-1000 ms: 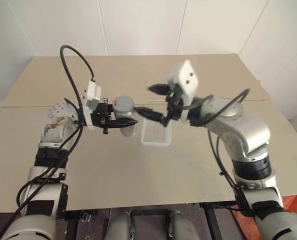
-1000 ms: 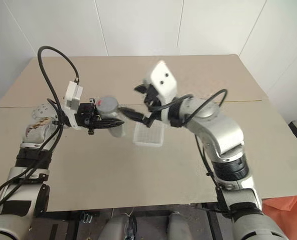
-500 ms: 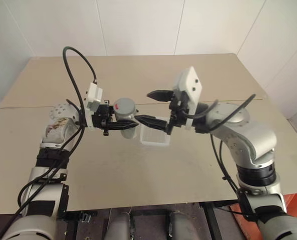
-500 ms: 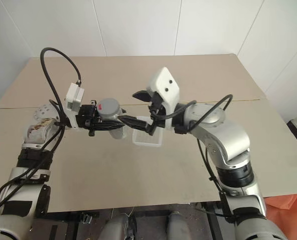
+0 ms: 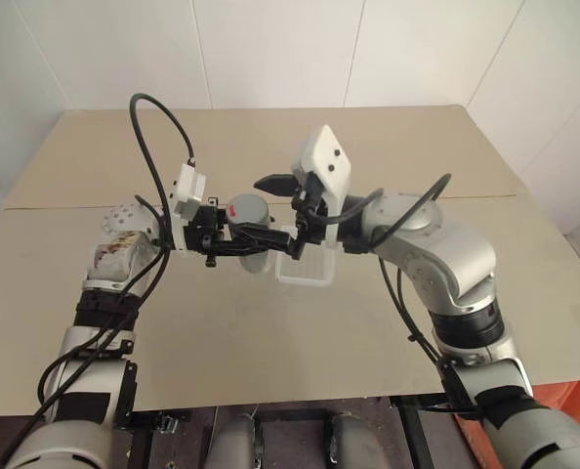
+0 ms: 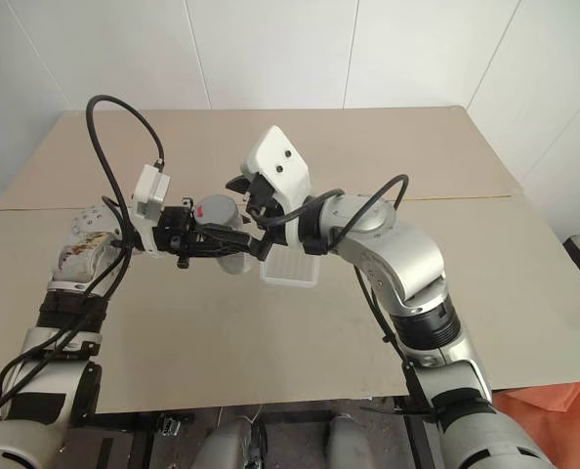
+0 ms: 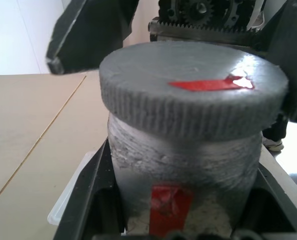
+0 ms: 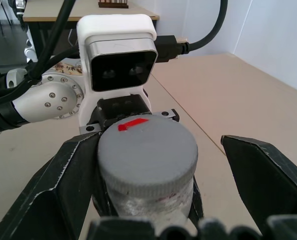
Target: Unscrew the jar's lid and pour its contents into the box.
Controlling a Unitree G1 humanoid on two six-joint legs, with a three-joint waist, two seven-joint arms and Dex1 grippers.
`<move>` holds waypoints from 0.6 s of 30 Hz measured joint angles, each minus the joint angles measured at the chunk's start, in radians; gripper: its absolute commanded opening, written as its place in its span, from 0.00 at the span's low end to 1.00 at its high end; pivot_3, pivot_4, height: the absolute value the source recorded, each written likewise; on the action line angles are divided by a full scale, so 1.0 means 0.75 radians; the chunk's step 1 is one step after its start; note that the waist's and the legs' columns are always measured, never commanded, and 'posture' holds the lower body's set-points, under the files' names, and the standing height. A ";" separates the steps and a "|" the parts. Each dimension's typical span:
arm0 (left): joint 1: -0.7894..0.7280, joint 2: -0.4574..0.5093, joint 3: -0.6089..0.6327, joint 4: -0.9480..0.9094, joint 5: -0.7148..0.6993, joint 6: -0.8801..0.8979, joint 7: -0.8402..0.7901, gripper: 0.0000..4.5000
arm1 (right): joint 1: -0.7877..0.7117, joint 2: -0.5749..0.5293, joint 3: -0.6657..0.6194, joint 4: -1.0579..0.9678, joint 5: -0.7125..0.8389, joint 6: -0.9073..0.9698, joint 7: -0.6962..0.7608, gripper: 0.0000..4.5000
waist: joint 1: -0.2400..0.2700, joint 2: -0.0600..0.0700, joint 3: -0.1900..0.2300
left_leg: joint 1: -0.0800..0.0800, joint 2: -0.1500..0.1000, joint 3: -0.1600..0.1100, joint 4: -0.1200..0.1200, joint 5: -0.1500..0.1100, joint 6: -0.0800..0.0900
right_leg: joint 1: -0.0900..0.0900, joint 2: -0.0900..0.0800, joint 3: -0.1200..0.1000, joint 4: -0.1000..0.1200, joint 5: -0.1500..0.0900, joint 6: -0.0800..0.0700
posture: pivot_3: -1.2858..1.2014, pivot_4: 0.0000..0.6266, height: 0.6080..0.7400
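So the left end effector (image 5: 256, 237) is clamped tight on the jar (image 7: 183, 170), holding it upright in the air above the counter (image 5: 270, 332), fingers around the body under the lid (image 8: 147, 152). Lid's on, grey with a bit of red tape on top. The right end effector (image 5: 275, 207) is spread wide with a finger on each side of the lid, not touching it. The box (image 5: 308, 271) sits on the counter just below and to the right of the jar.
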 measured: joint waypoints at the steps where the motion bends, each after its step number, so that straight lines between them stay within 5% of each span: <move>1: 0.001 0.000 0.000 -0.002 0.000 0.000 0.001 0.44 | -0.004 0.001 0.002 0.007 0.000 0.000 0.000 0.99 | 0.000 0.000 0.000 | 0.000 0.000 0.000 0.000 0.000 0.000 | 0.000 0.000 0.000 0.000 0.000 0.000 | 0.52 0.24 1.00; 8: 0.012 0.002 0.001 -0.007 0.000 -0.001 0.022 0.44 | -0.006 0.013 0.012 0.019 0.007 0.000 0.022 0.62 | 0.000 0.000 0.000 | 0.000 0.000 0.000 0.000 0.000 0.000 | 0.000 0.000 0.000 0.000 0.000 0.000 | 0.52 0.24 1.00; 12: 0.012 0.002 0.001 -0.008 -0.001 -0.008 0.024 0.44 | -0.013 0.025 -0.022 0.029 0.049 0.044 0.014 0.62 | 0.001 0.000 0.000 | 0.000 0.000 0.000 0.000 0.000 0.000 | 0.000 0.000 0.000 0.000 0.000 0.000 | 0.52 0.24 1.00; 18: 0.013 -0.002 0.000 -0.004 0.003 -0.024 0.030 0.44 | -0.047 -0.030 -0.328 0.034 0.154 0.118 -0.097 0.62 | 0.008 0.000 0.000 | 0.000 0.000 0.000 0.000 0.000 0.000 | 0.001 0.000 0.000 -0.001 0.000 0.000 | 0.52 0.24 1.00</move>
